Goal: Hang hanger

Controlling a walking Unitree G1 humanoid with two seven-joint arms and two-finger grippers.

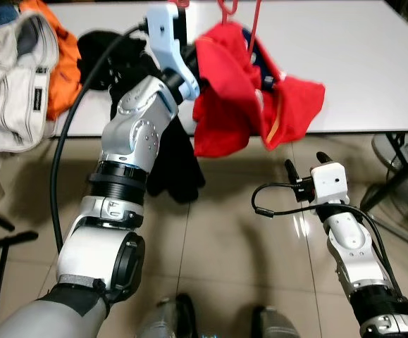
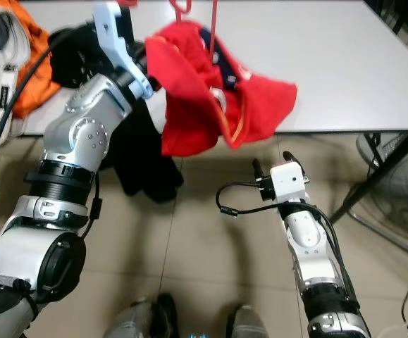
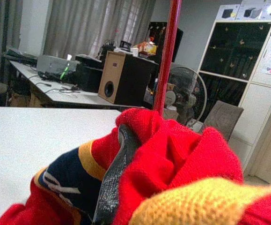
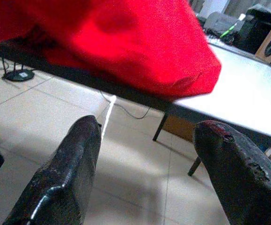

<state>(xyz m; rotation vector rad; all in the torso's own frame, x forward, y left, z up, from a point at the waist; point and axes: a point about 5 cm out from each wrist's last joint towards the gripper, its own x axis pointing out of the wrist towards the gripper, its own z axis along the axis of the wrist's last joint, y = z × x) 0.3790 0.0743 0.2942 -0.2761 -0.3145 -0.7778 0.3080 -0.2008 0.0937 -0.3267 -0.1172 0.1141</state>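
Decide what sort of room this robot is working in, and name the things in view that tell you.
Probably an office or lab workroom, not a home: long white tables on a tiled floor, a desk with electronics and a wooden speaker, a standing fan, and cabinets.

Silver, screw-dotted left arm with black ribbed joint rings and a thick black cable. White-cased right arm, looped black wire beside its right gripper; long black fingers, scuffed.

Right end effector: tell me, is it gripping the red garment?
No, the right end effector is open and holds nothing, below the red garment, which hangs above it.
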